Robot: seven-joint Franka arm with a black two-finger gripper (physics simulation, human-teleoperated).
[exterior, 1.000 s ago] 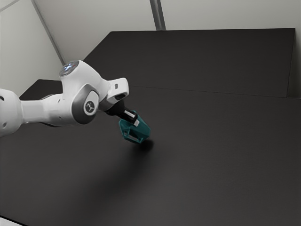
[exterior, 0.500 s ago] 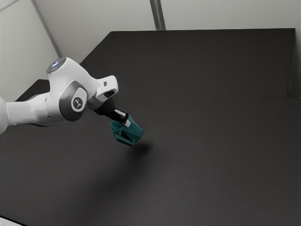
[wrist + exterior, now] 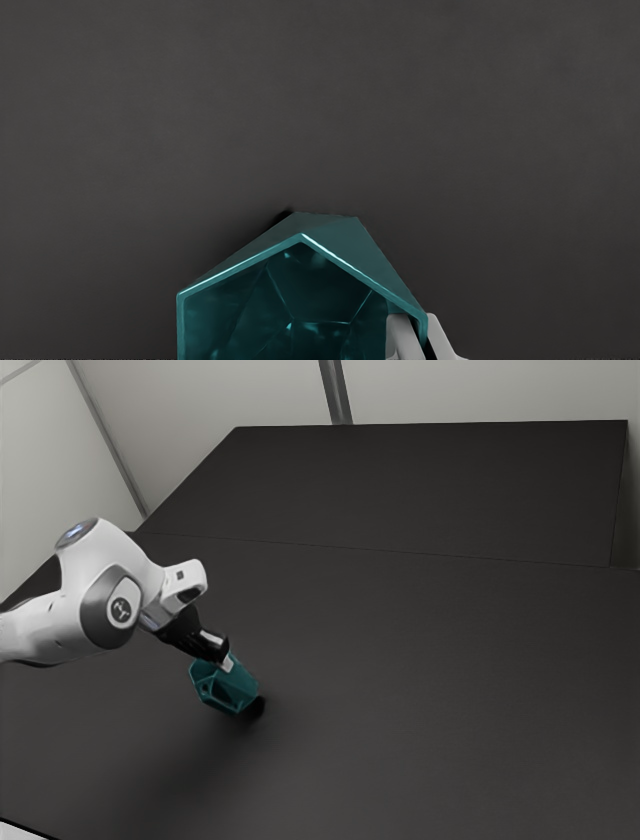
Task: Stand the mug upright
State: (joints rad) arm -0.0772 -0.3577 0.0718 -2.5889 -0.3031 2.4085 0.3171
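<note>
In the exterior view the gripper (image 3: 227,663) reaches down from the arm and holds the teal faceted mug (image 3: 228,689) by its wall. The mug is tilted, its mouth turned toward the arm and its base toward the exterior view's lower right, close above or on the table. In the wrist view the mug (image 3: 330,280) shows its open mouth and dark inside. There the gripper (image 3: 422,332) pinches the rim, one finger inside the mug and the other outside. Whether the base touches the table cannot be told.
The dark tabletop (image 3: 420,690) spreads around the mug, with a shadow below the hand. Another dark surface (image 3: 420,490) lies behind it, and pale walls stand at the back and the exterior view's left.
The arm has carried the mug toward the exterior view's left and then down, toward its lower edge. The mug stays tilted in my gripper's hold.
</note>
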